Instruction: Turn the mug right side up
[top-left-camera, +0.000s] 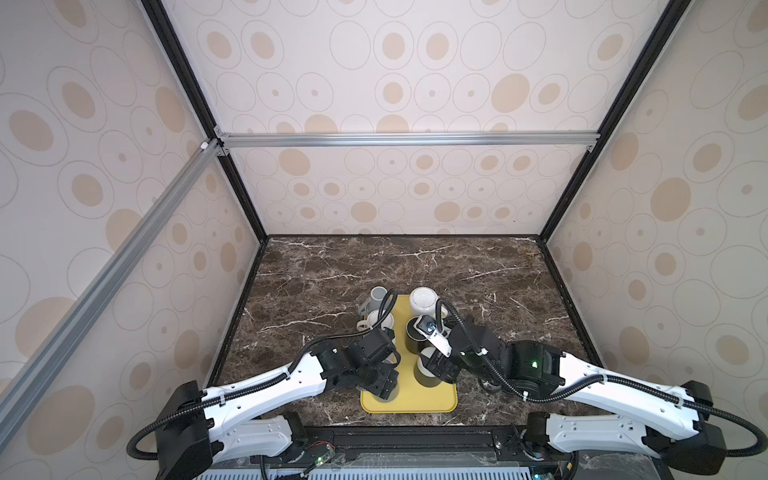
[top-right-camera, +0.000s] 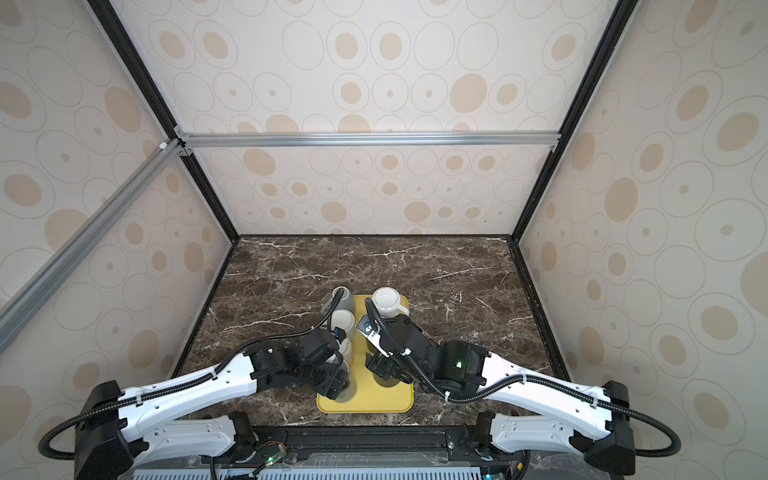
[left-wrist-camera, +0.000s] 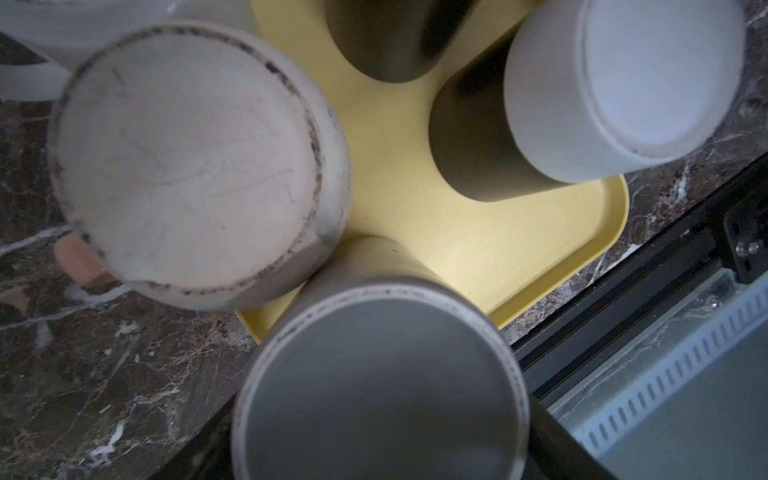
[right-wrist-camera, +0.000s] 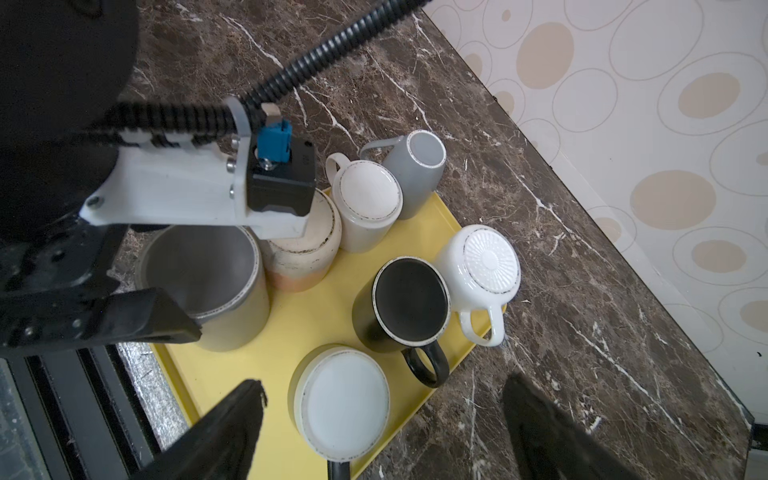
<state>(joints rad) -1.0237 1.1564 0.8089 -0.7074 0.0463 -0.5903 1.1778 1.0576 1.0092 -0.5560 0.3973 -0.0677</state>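
- One inverted grey mug (top-left-camera: 388, 397) sat lower centre in a top view, under the left gripper (top-left-camera: 382, 380); grip unclear.
- Right gripper (right-wrist-camera: 386, 399) gaped, empty.
- Hazard: tilting could topple the adjoining beige mug (right-wrist-camera: 303, 266).

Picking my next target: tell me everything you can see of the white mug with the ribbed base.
The white mug looks like glossy ceramic and stands upside down, its sunburst-ribbed base facing up. It sits at the far right corner of the yellow tray, close beside the black mug; whether they touch cannot be told. Its loop handle sticks out sideways near the tray's rim.
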